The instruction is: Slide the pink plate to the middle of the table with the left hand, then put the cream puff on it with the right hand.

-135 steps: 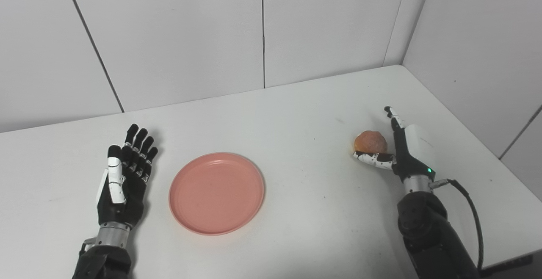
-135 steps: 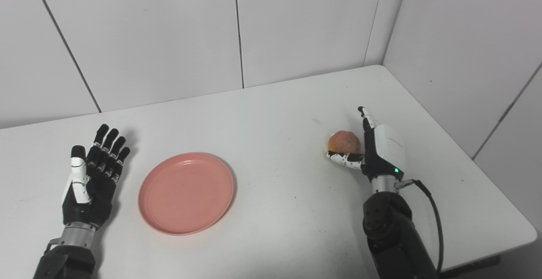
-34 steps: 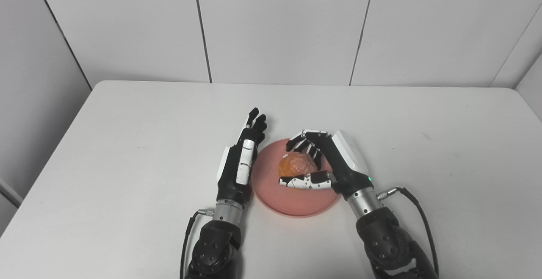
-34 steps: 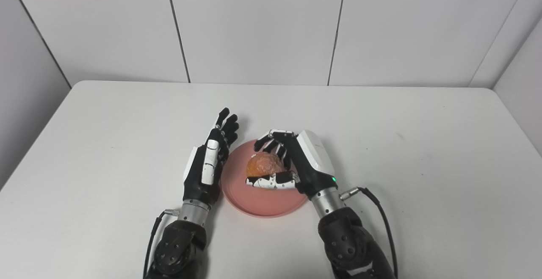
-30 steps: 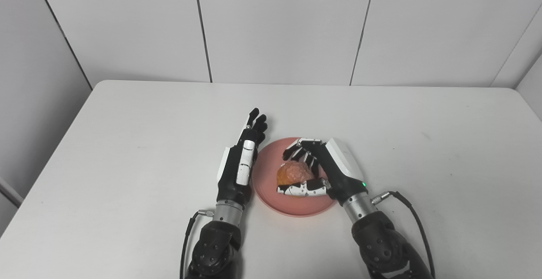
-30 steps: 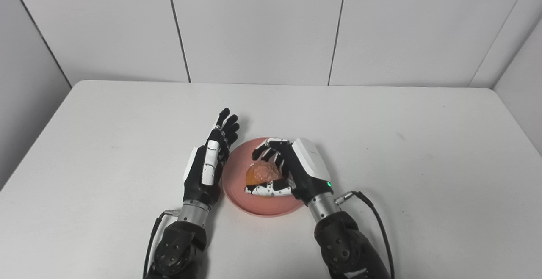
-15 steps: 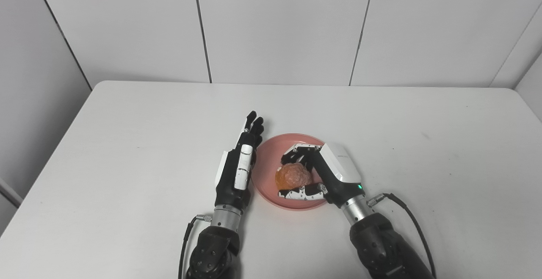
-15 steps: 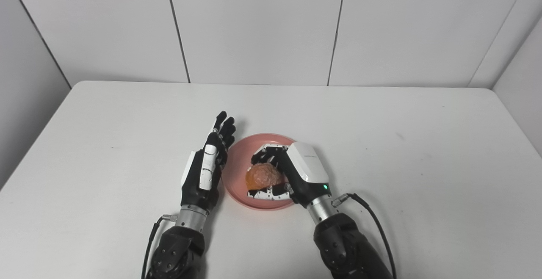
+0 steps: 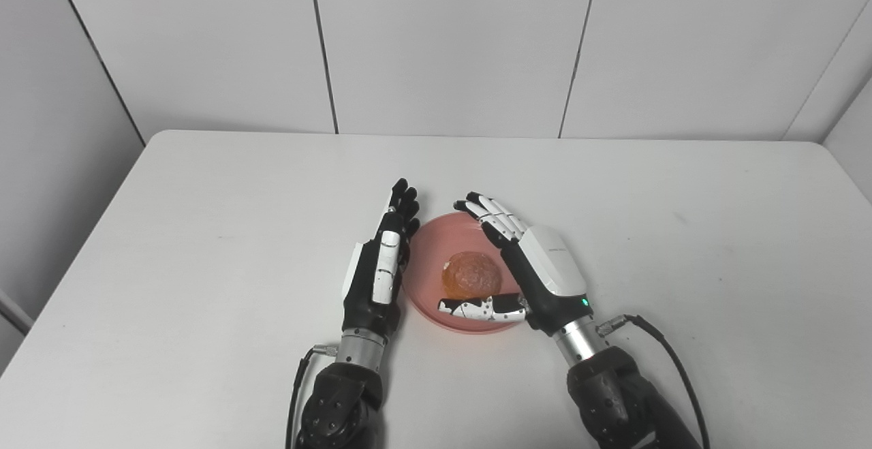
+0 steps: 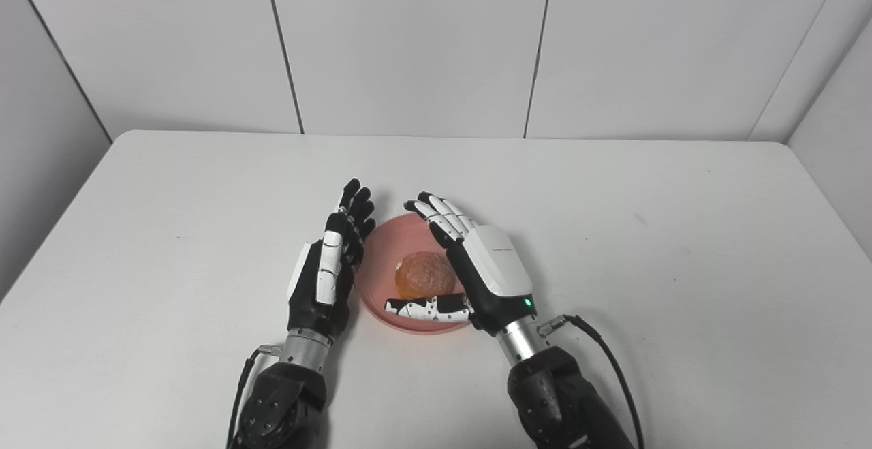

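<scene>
— Where is the cream puff?

— The cream puff [image 9: 471, 274] sits on the pink plate [image 9: 429, 293], about at its middle. The plate lies on the white surface [image 9: 204, 231], between my two hands.

— And your right hand?

— My right hand [image 9: 528, 268] is spread wide and has hold of nothing. Its fingers [image 9: 492, 216] reach out straight over the far side of the plate, past the puff, and my thumb [image 9: 480, 307] lies across the near rim, just in front of the puff. The puff sits in the hollow between thumb and palm, and I cannot tell whether the thumb touches it.

— Your left?

— My left hand [image 9: 379, 268] stands on edge just beside the plate's left rim, fingers straight and close together, pointing away from me, gripping nothing. Whether its palm touches the rim I cannot tell. The puff lies to its right, apart from it, with bare pink plate between.
</scene>
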`<state>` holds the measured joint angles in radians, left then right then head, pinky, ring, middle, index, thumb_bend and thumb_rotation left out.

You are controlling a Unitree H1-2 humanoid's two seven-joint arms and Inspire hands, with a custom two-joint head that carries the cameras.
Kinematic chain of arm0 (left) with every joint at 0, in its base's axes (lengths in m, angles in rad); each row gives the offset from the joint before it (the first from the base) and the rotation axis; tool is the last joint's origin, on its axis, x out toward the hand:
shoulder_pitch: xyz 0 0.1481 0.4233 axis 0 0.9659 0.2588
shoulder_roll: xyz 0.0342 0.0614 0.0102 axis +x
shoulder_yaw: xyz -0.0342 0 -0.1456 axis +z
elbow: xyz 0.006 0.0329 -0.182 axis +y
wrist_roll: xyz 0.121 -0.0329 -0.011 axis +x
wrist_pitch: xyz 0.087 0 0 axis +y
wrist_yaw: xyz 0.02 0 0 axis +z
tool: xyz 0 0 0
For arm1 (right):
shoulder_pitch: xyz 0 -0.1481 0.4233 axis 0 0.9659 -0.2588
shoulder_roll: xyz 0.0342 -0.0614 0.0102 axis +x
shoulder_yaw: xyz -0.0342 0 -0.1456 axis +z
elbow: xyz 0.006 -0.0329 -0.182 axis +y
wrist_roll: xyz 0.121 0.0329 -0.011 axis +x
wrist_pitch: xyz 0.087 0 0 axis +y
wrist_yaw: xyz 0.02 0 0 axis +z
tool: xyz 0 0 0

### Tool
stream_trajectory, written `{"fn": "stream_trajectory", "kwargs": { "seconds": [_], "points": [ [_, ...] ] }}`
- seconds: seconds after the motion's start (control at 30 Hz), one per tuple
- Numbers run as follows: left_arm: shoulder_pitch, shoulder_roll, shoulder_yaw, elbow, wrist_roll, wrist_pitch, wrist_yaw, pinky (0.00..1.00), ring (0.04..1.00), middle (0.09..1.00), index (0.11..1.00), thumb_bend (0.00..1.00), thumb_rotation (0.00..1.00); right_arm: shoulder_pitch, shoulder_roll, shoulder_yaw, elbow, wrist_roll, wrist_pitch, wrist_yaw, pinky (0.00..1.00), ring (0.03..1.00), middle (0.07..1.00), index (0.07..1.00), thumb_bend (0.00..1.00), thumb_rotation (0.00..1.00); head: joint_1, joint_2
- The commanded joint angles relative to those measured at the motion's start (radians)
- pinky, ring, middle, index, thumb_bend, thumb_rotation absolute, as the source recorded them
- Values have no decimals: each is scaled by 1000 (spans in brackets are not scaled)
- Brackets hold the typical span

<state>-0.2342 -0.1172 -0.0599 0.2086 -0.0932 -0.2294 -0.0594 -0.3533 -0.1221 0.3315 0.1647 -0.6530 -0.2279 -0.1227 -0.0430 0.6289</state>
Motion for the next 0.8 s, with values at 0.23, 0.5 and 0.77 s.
{"fn": "stream_trajectory", "kwargs": {
  "seconds": [0.23, 0.5, 0.77],
  "points": [
    [54, 63, 36, 66, -43, 9, -27, 1000, 1000, 997, 981, 656, 997, 15, 7, -59, -24, 107, -123, -51, 955, 1000, 1000, 994, 681, 766, 0, 2],
    [21, 87, 58, 99, -58, -62, -41, 1000, 1000, 993, 982, 668, 1000, 76, 16, -148, 5, 284, -182, -56, 995, 1000, 1000, 1000, 679, 775, -10, -8],
    [10, 109, 59, 82, -52, -72, -45, 1000, 1000, 999, 988, 644, 1000, 126, 49, -229, 24, 430, -162, -44, 1000, 1000, 1000, 1000, 691, 868, -14, -25]
  ]
}}
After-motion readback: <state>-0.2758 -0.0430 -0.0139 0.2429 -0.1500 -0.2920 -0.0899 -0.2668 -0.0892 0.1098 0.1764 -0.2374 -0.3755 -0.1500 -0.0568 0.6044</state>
